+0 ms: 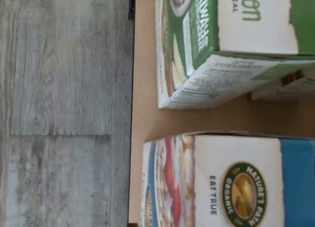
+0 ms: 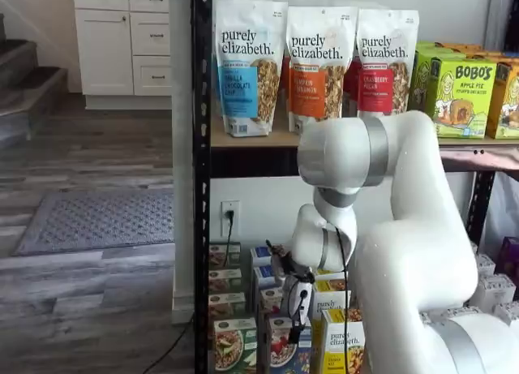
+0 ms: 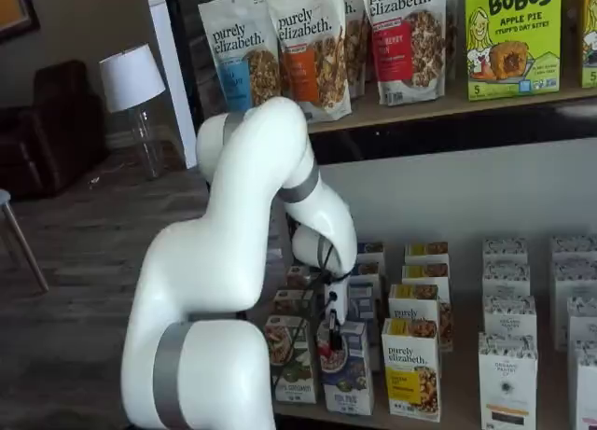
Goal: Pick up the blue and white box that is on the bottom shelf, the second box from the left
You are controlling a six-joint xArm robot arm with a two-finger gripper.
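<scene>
My gripper (image 3: pixel 333 335) hangs spread wide, holding nothing, just above the blue and white box (image 3: pixel 346 379) on the bottom shelf (image 3: pixel 448 419).

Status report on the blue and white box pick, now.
Tool hanging just above the blue and white box, nothing held. Box upright on the bottom shelf. Green-trimmed carton and yellow carton close on either side.

Grey wood-plank floor (image 2: pixel 89 301) ran under a patterned grey rug (image 2: pixel 97 220). White cabinets (image 2: pixel 122 37) stood against the far wall, beside dark stairs (image 2: pixel 24 82). A wall outlet (image 2: pixel 230 215) held a black plug. Elsewhere, a white-shaded lamp (image 3: pixel 131 80) stood near a dark brown sofa (image 3: pixel 47 122).
</scene>
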